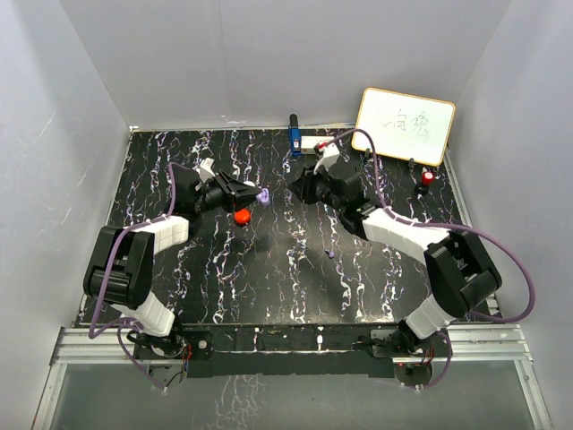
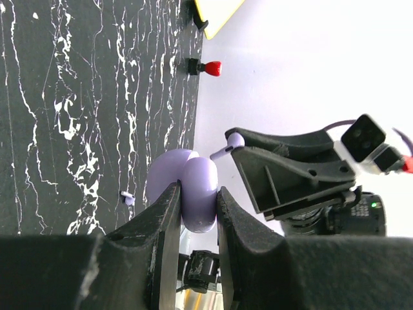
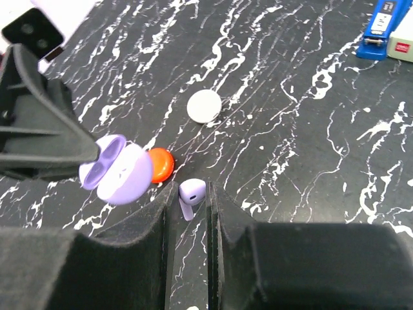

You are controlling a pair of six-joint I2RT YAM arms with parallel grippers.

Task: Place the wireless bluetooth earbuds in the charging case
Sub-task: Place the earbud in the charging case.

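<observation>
One lilac earbud (image 3: 191,196) sits pinched between the fingers of the right gripper (image 3: 190,205), its stem sticking out free of them toward the table, and those jaws are clenched on it above the table (image 3: 290,129). Just off to its side the charging case (image 3: 118,172) hangs in the air with its lid swung open. The left gripper (image 2: 197,210) is clamped hard across the case body. Earbud and case are near each other but apart, with an orange puck (image 3: 160,163) on the table by the left gripper. I read this as the insertion step for the first bud — both pieces grasped and roughly facing, nothing seated yet. My next move calls for carrying the bud across to an open well and turning it so the stem leads in, a fine alignment since I judge the fit to be snug. A second small lilac piece (image 1: 332,256) — likely the other earbud — lies on the table, well apart from both grippers.
</observation>
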